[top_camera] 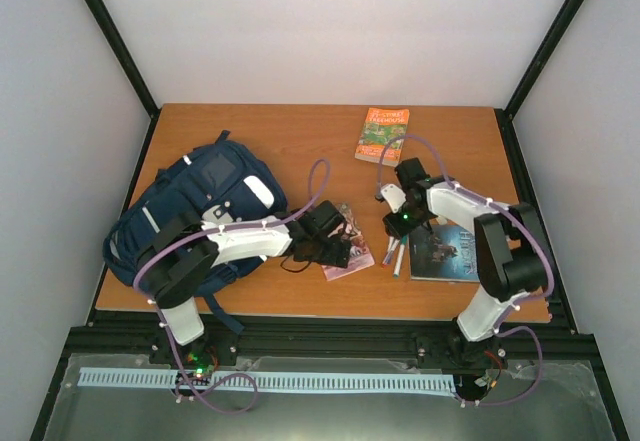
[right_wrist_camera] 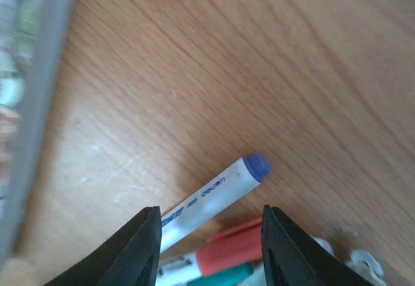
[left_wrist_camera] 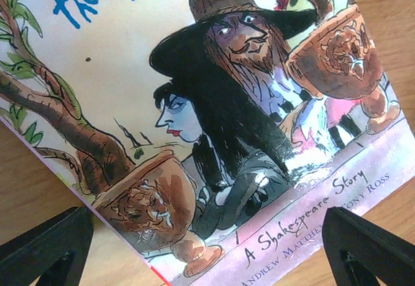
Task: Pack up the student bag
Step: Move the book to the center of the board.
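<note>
The navy-blue backpack [top_camera: 195, 206] lies on the left of the wooden table. My left gripper [top_camera: 335, 246] is open and hovers low over a pink-edged Shakespeare story book [top_camera: 352, 253]. In the left wrist view the book's cover [left_wrist_camera: 214, 104] fills the frame, with my fingertips [left_wrist_camera: 45, 247] spread wide on either side of its lower edge. My right gripper [top_camera: 395, 223] is open above a small bunch of pens [top_camera: 395, 256]. In the right wrist view a white pen with a blue cap [right_wrist_camera: 214, 195] and a red-capped pen [right_wrist_camera: 230, 250] lie between my open fingers [right_wrist_camera: 133, 247].
A dark-covered book [top_camera: 448, 251] lies right of the pens; the Shakespeare book's grey edge shows in the right wrist view [right_wrist_camera: 26, 104]. An orange treehouse book [top_camera: 383, 133] lies at the back of the table. Black frame rails run along the table's sides.
</note>
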